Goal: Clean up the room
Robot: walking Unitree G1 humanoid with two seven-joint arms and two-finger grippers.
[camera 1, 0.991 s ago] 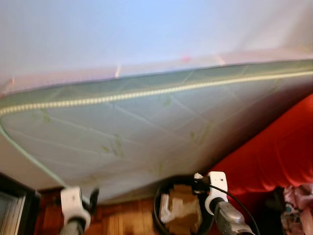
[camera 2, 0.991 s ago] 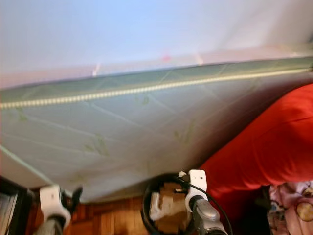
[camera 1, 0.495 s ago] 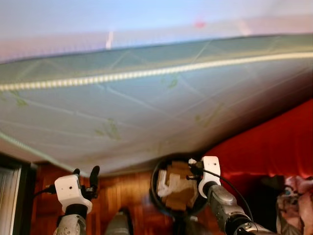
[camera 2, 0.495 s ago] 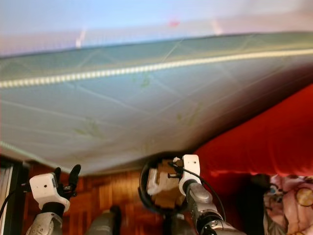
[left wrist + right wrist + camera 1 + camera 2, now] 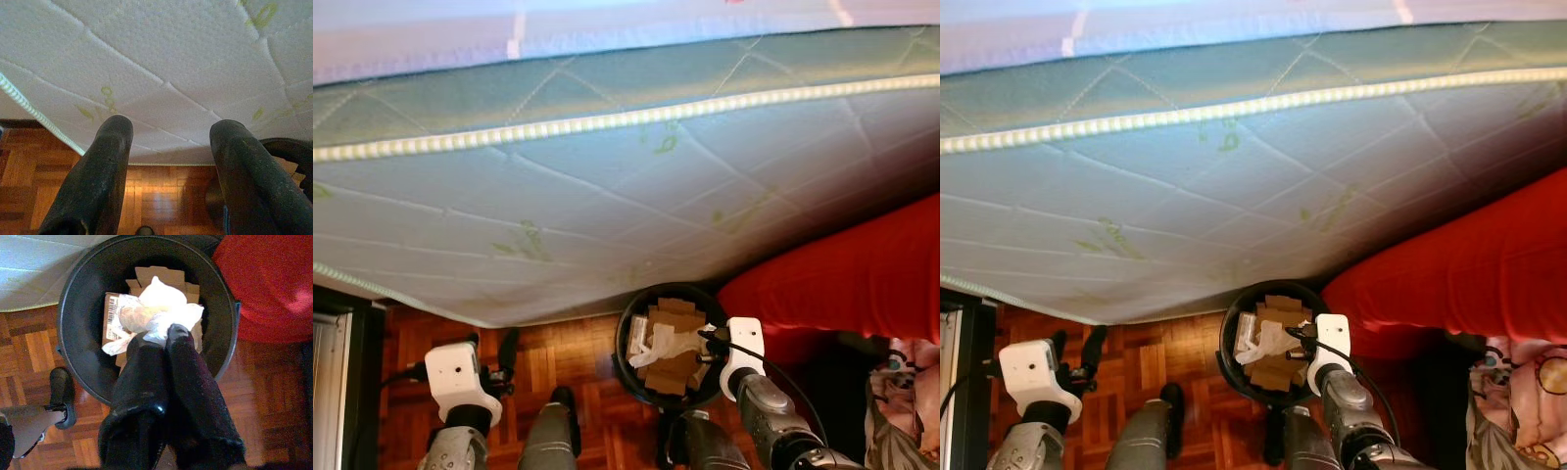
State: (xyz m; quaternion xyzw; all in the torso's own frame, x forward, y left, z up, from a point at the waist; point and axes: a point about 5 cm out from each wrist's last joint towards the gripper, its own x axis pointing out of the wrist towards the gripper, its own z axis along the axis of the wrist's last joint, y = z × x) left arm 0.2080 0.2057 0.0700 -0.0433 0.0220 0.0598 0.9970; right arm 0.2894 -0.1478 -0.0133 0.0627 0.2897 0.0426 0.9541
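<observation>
Lower now sits the camera's gaze, baring more parquet floor [image 5: 587, 362] under the quilted mattress [image 5: 607, 186]; beside it lies red bedding [image 5: 862, 284]; the black bin [image 5: 83, 308] holds cardboard [image 5: 161, 276]; right gripper [image 5: 164, 335], fingers pinched together on a white plastic bag [image 5: 156, 308], hangs over the bin; left gripper [image 5: 168, 142] spread wide, holding nothing, near the mattress edge.
</observation>
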